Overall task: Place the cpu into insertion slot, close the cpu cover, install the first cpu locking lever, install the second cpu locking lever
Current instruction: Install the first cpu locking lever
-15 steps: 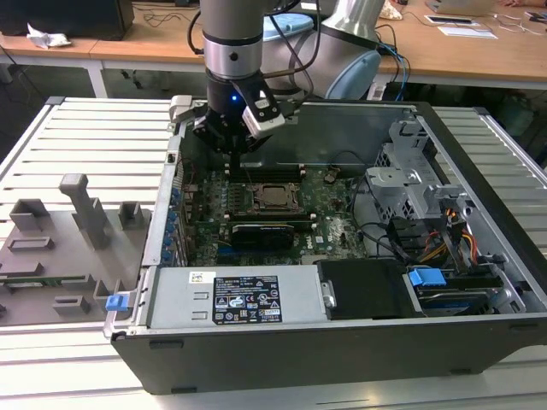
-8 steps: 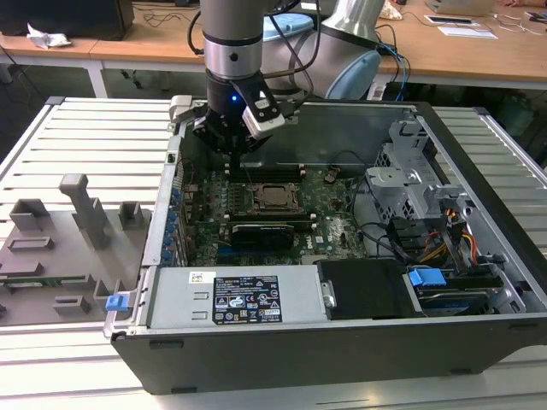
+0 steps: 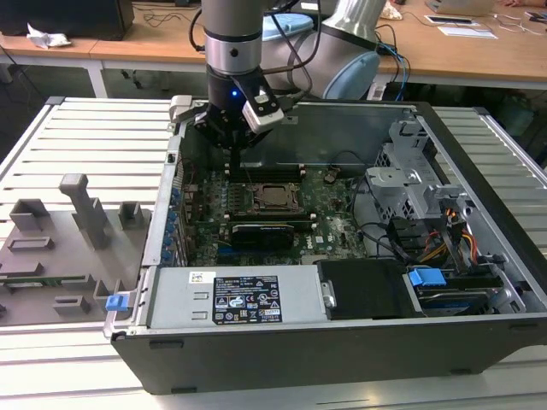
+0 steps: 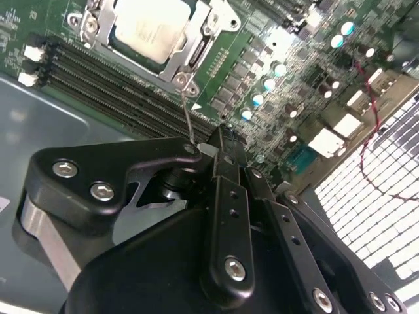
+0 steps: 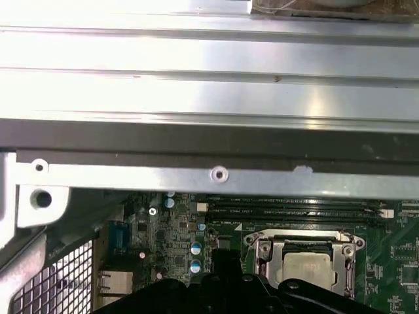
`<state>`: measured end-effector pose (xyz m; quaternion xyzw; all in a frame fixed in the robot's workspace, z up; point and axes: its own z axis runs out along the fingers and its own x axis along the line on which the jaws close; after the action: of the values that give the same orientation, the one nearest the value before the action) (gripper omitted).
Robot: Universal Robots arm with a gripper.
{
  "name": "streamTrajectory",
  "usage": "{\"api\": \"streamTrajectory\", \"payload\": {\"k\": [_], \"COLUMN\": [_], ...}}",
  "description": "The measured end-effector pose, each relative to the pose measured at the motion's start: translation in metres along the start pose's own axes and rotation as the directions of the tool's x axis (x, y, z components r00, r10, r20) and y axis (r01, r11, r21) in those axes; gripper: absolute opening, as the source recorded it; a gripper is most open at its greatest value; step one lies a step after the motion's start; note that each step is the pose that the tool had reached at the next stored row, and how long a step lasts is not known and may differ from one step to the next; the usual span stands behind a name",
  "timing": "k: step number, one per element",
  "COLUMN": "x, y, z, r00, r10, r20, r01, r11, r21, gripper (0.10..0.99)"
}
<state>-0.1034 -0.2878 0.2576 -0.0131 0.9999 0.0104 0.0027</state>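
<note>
Exterior view: gripper [image 3: 232, 169] is held above the board [image 3: 335, 207], cpu [image 3: 275, 196] at its four o'clock. Second wrist view: cpu cover [image 4: 195, 60] down, jaws clenched by raised locking lever [image 4: 187, 116]; lever step judged underway, precise hooking needed. First wrist view: cpu [image 5: 313, 265] seated

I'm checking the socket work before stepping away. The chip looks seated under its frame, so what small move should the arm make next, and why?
Probably press the thin wire locking lever down toward the green motherboard. The silvery-beige square cpu already lies under the closed silver-grey metal cpu cover, while that lever stands raised with its tip at the black gripper.
</note>
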Motion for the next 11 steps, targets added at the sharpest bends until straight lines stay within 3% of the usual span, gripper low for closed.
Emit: {"api": "streamTrajectory", "payload": {"k": [3,6,11], "x": [-0.0035,-0.0154,-0.0233], "y": [0.0006,0.0004,0.0002], "z": [0.0001,0.0004,0.001], "r00": [1.0,1.0,1.0], "r10": [0.0,0.0,0.0], "r20": [0.0,0.0001,-0.0001], "r01": [0.0,0.0,0.0], "r11": [1.0,1.0,1.0], "r21": [0.0,0.0,0.0], "gripper": [0.106,0.106,0.106]}}
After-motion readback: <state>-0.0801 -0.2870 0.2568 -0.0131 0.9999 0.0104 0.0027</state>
